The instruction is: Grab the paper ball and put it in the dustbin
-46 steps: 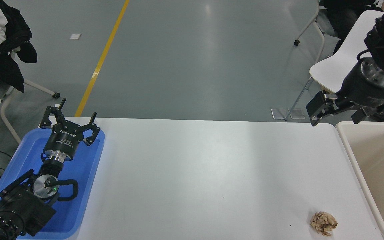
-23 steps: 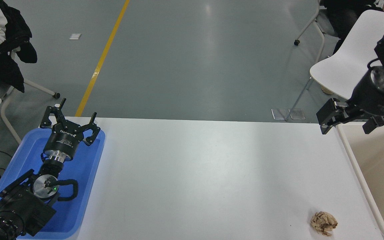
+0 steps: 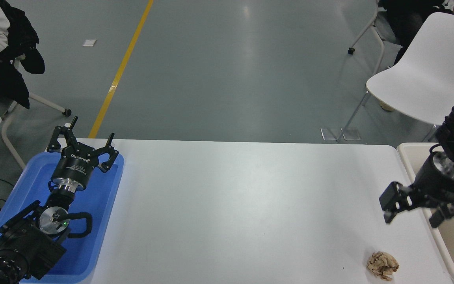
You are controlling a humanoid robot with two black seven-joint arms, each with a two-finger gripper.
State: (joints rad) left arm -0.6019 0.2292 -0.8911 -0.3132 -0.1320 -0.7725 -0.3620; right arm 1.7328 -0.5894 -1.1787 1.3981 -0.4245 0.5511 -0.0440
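**Mia:** Where is the paper ball (image 3: 382, 265)?

**Ben:** It sits on the white table (image 3: 242, 205), low down near the front edge, at about 4 o'clock from the table's middle. Nothing is touching it.

**Mia:** And the dustbin (image 3: 409, 157)?

**Ben:** It is the big cream box at the table's right end, at 3 o'clock. The ball lies just beside its wall.

**Mia:** What is the right gripper (image 3: 412, 213) doing?

**Ben:** It hangs in the air above the ball, at the ball's 12 o'clock. Its two fingers are spread apart and hold nothing.

**Mia:** How should it grab the ball?

**Ben:** I think it should go down toward 6 o'clock until one finger is on each side of the ball. Then it should squeeze softly. The paper is light, so a bump could roll it off the front edge.

**Mia:** And the other arm?

**Ben:** The left gripper (image 3: 81, 146) rests over the blue tray (image 3: 105, 221) at 9 o'clock, with its fingers apart too.
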